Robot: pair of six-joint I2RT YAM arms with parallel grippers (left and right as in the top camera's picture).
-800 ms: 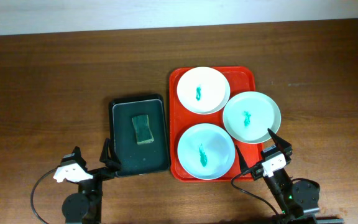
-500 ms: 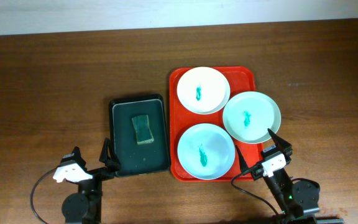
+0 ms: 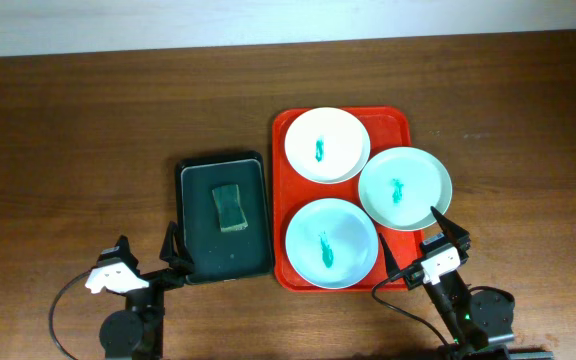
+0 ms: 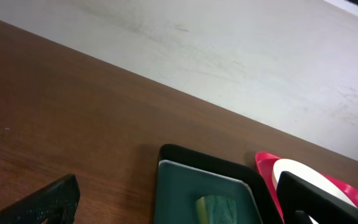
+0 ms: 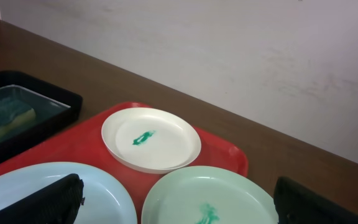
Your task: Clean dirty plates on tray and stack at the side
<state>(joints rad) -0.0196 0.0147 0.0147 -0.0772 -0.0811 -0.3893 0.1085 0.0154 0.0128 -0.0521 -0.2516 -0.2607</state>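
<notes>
Overhead, both pairs of jaws stand spread wide and empty at the near edge of the desk (image 3: pixel 88 130). The red tray (image 3: pixel 393 128) lies just ahead and left of the right jaws. It carries a pale blue plate (image 3: pixel 331 243) nearest them, a mint plate (image 3: pixel 405 188) overhanging its right rim directly ahead, and a white plate (image 3: pixel 327 145) farthest off. Each plate has a teal smear at its centre. A black tray (image 3: pixel 200 262) holding a green sponge (image 3: pixel 230 207) sits just ahead and right of the left jaws.
</notes>
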